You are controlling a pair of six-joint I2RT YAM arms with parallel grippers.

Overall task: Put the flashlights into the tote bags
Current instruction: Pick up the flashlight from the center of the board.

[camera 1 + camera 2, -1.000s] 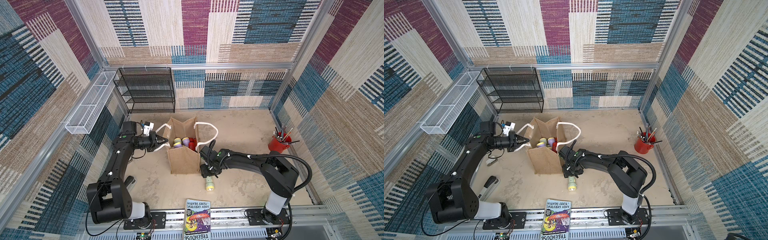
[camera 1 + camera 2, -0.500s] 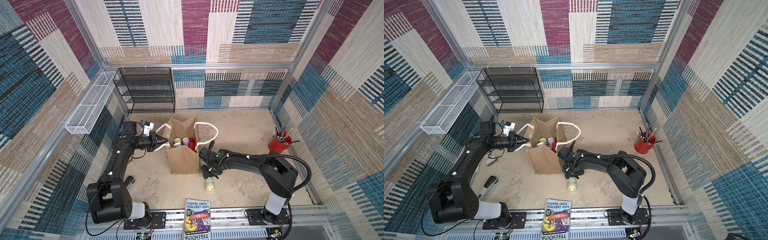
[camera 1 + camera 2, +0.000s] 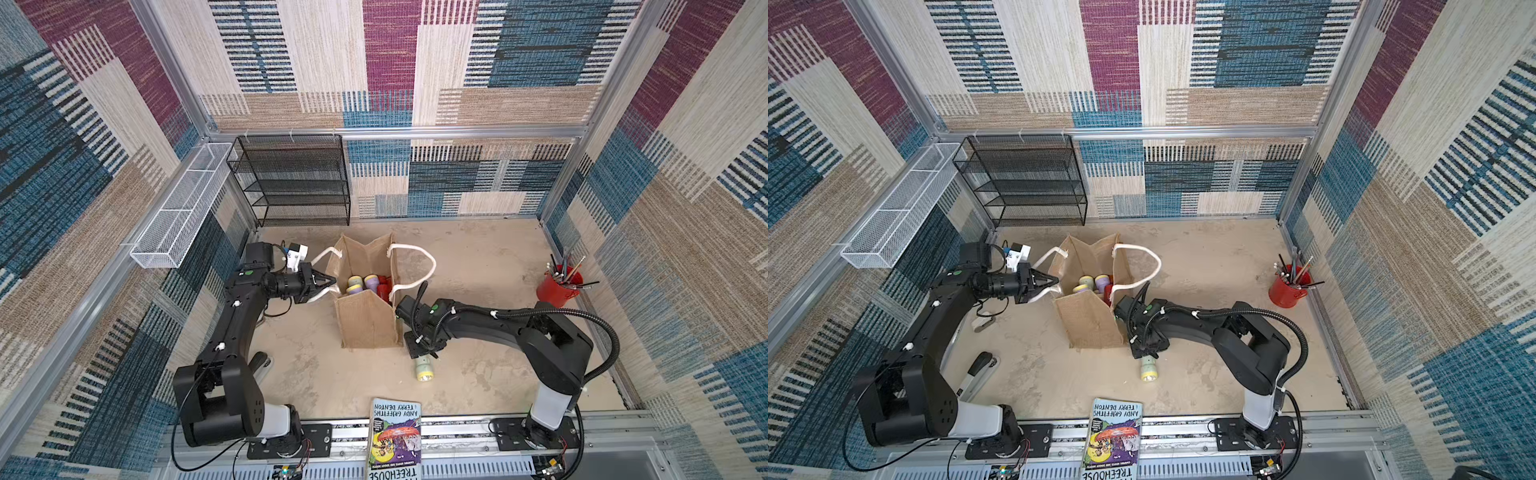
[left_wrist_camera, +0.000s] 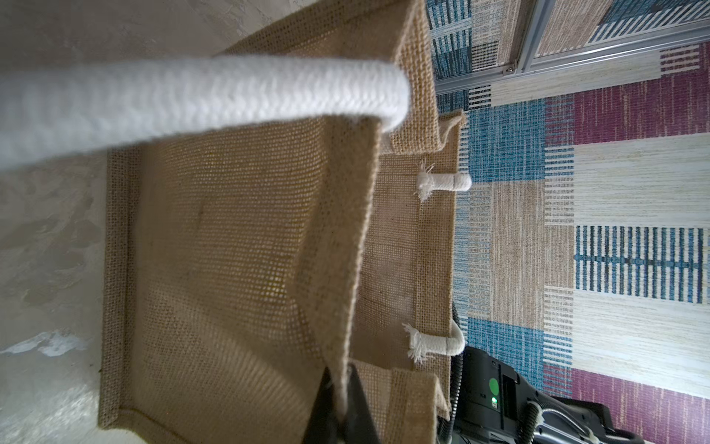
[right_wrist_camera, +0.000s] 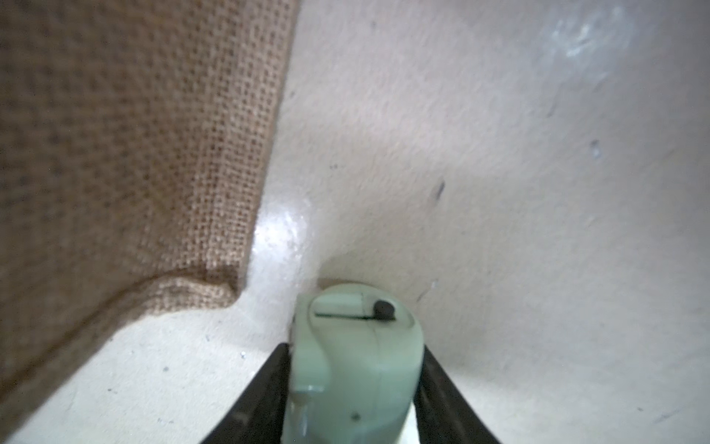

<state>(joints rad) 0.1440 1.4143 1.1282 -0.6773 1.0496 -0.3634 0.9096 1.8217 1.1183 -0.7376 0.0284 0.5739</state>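
With left hand (image 3: 330,282) clamping tote bag (image 3: 365,324) rim, right hand (image 5: 355,350) clamping pale green flashlight (image 5: 357,380): lift above rim; release inside.

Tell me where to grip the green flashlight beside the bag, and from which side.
Take the pale green flashlight by its narrow tail end, from above, jaws across its width. It lies flat on the table, yellow head away from the tote bag; the right gripper clasps it so.

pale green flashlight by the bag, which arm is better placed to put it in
Right. The right gripper has its fingers against both sides of the pale green flashlight, beside the tote bag. The left gripper is shut on the bag's rim, likely holding it open.
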